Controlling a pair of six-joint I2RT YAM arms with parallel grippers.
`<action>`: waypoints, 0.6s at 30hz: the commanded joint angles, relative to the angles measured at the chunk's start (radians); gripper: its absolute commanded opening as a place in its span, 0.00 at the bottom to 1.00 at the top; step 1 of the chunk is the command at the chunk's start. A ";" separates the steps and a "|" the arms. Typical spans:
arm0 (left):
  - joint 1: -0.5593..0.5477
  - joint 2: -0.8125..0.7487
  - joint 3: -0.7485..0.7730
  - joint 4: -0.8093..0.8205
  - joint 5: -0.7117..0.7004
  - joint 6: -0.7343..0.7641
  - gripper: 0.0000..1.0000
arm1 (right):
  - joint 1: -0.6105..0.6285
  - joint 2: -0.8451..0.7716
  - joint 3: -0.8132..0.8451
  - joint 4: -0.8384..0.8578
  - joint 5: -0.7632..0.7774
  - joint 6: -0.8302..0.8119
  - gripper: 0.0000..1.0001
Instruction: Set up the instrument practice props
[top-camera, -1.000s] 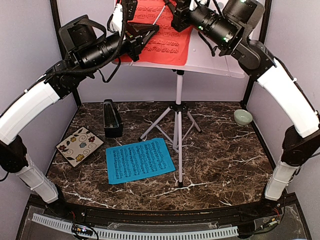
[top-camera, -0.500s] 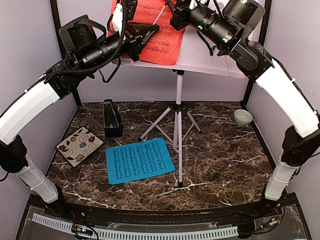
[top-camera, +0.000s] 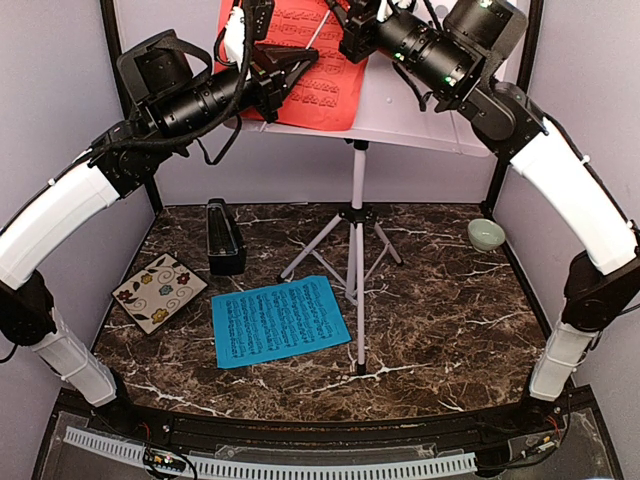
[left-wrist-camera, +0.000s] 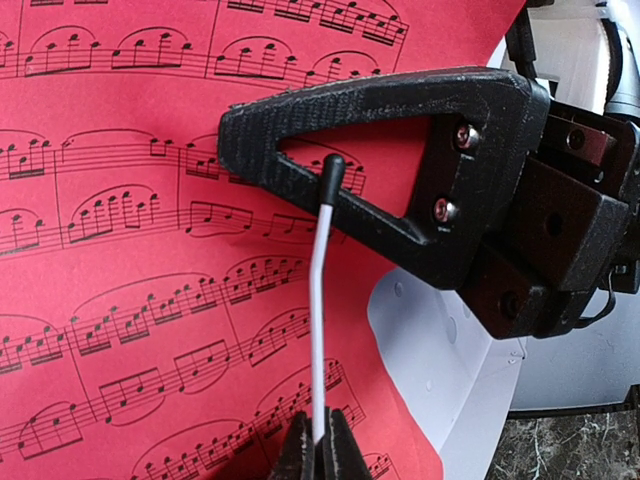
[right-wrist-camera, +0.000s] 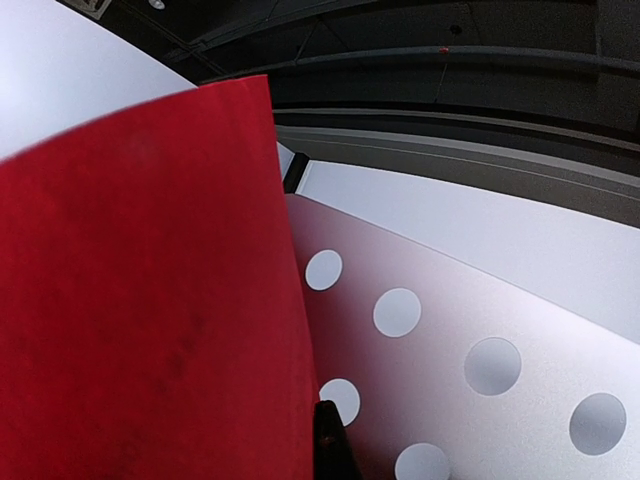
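The white perforated music stand (top-camera: 357, 200) stands on its tripod mid-table. The red sheet (top-camera: 320, 60) lies against its desk (top-camera: 420, 110), tilted, and fills the left wrist view (left-wrist-camera: 120, 300). My left gripper (top-camera: 308, 58) is shut on the stand's white wire page holder (left-wrist-camera: 318, 330), which has a black tip. My right gripper (top-camera: 350, 22) is shut on the red sheet's upper edge (right-wrist-camera: 150, 300); my left gripper's black triangular finger (left-wrist-camera: 360, 150) lies on the sheet. The blue sheet (top-camera: 280, 320) lies flat on the table. The black metronome (top-camera: 224, 238) stands at the back left.
A square floral tile (top-camera: 160, 292) lies at the left, near the metronome. A small pale green bowl (top-camera: 486, 235) sits at the back right. The tripod legs (top-camera: 360, 330) reach down past the blue sheet's right edge. Walls close in both sides.
The red sheet has slid left and a little up across the stand's desk, with my right gripper moving the same way. My left gripper has stayed on the wire holder.
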 joint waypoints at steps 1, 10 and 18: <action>-0.005 -0.027 0.001 0.064 0.029 -0.001 0.05 | 0.010 0.005 0.014 0.020 -0.041 -0.013 0.00; -0.022 -0.049 -0.019 0.060 0.034 -0.009 0.38 | 0.011 0.013 0.024 0.041 -0.040 -0.039 0.01; -0.037 -0.122 -0.105 0.062 -0.024 -0.028 0.55 | 0.010 0.005 0.024 0.067 -0.008 -0.050 0.19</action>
